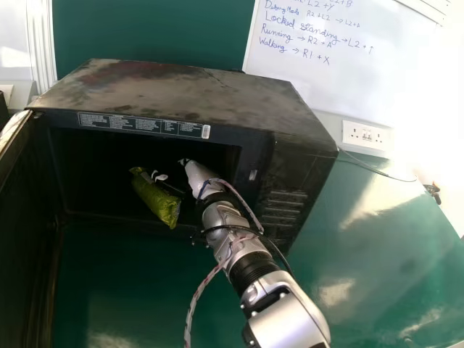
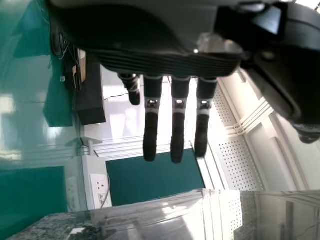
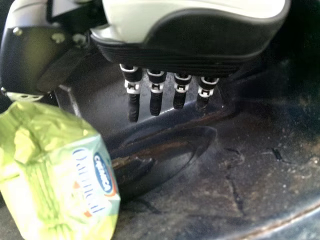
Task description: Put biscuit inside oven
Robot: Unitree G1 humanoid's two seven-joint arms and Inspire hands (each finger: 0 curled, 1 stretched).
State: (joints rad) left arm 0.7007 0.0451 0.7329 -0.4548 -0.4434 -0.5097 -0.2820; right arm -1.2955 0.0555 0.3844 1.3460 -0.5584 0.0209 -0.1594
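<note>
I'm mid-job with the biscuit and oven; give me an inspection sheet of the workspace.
Surface: green table, patches of glare; oven floor stained.
Job's things: oven door open; biscuit packet beside the right thumb, contact unclear.
Clutter: small dark item near the table's edge.
Hands: right hand inside the oven, fingers extended; left hand open, outside.
Cables: striped cable along the right arm; thin wall cable.
Surroundings: whiteboard, wall socket.
</note>
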